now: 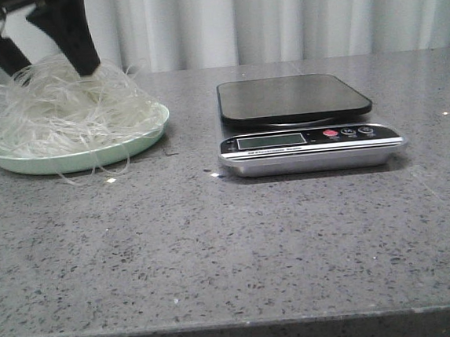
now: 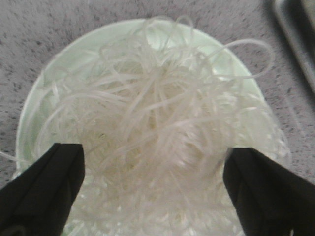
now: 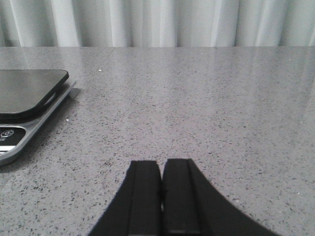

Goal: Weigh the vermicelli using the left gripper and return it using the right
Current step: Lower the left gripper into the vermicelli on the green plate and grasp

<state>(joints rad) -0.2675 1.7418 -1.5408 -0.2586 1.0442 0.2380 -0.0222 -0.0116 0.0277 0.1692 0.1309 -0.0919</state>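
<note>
I was driving the rig remotely, and the job had barely begun; the vermicelli (image 1: 66,111), a fluffy heap of thin whitish glass-noodle strands, lay piled on the pale green plate (image 1: 74,159) at the far left of the grey speckled table (image 1: 232,247), a few loose strands trailing over the rim onto the tabletop; the left gripper (image 2: 153,191) was down over the heap with its two black fingers spread wide, one on each side of the tangle and pressed into its top, not closed on anything; in my judgement the grasp was being set up but nothing had been lifted. The kitchen scale (image 1: 308,126) stood well apart to the right of the plate, its dark weighing platform (image 1: 291,98) bare; so the weighing was not done. The right gripper (image 3: 161,196) hung low over bare table beside the scale, its fingers pressed together and holding nothing; it looked idle. What remained, as I judged it: closing on the noodles, carrying them to the platform, reading the weight, then the return to the plate by the right arm.
</note>
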